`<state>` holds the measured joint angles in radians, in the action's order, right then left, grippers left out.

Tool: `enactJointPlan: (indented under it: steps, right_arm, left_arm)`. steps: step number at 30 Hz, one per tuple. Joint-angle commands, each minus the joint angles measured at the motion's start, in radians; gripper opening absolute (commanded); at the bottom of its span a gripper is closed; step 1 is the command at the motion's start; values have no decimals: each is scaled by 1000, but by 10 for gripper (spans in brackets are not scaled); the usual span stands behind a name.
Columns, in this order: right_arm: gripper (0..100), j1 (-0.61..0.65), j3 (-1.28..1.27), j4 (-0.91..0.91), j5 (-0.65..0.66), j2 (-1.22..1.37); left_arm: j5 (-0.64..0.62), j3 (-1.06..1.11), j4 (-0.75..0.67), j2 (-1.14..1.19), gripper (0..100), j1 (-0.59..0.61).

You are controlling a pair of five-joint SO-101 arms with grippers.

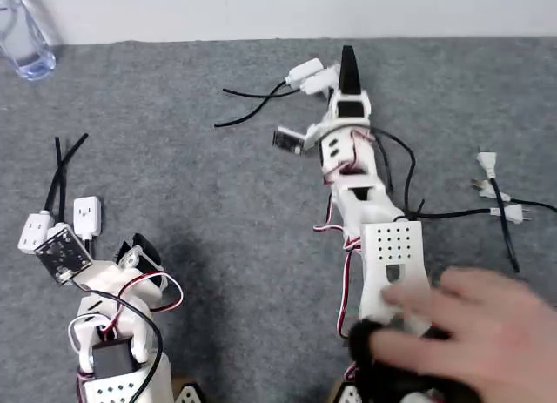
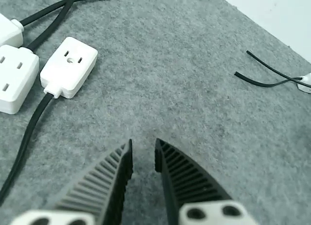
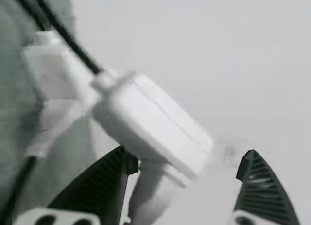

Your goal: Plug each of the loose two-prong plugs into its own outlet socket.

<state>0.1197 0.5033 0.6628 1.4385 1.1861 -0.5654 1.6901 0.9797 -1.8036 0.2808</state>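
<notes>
White socket block (image 3: 150,128) lies between the right gripper (image 3: 187,159) spread jaws, far centre; left gripper (image 2: 143,157) jaws slightly parted, empty.

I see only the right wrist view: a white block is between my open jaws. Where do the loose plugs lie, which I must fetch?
Observer: In the high view, three loose plugs lie on the grey mat near its right edge, well apart from the right gripper.
Operator: And where are the other sockets?
Observer: At the mat's left side, close to the left gripper, lie white sockets with black cables.
Operator: Does the left gripper hold something?
Observer: No, it hangs empty over bare mat.
</notes>
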Motion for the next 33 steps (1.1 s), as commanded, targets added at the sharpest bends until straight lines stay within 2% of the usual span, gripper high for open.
enactJointPlan:
  steps: [1, 4, 11, 14, 16, 20, 22, 29, 33]
  right_arm:
    - [276, -28, 301, -257, -77, -15]
    - [232, -61, 448, -398, -118, -18]
    - [229, -133, 626, -530, -124, -22]
    - [229, -131, 717, -680, -147, -22]
    - [229, -122, 830, -849, -264, -28]
    - [230, -70, 1086, -1273, -597, -82]
    - [230, -42, 1140, -1397, -701, -111]
    - [230, 12, 1151, -1632, -868, -188]
    - [230, 35, 1151, -1748, -913, -214]
  left_arm:
    - [8, -7, 0, -12, 80, -8]
    - [8, -7, 3, -12, 80, -3]
    - [8, -7, 5, -12, 80, -8]
    - [8, -7, 5, -12, 80, -8]
    - [8, -7, 5, -12, 80, -8]
    - [8, -7, 5, -12, 80, -8]
    - [8, -7, 5, -12, 80, -8]
    - [8, -7, 6, -11, 80, -8]
    - [8, -7, 6, -11, 80, -8]
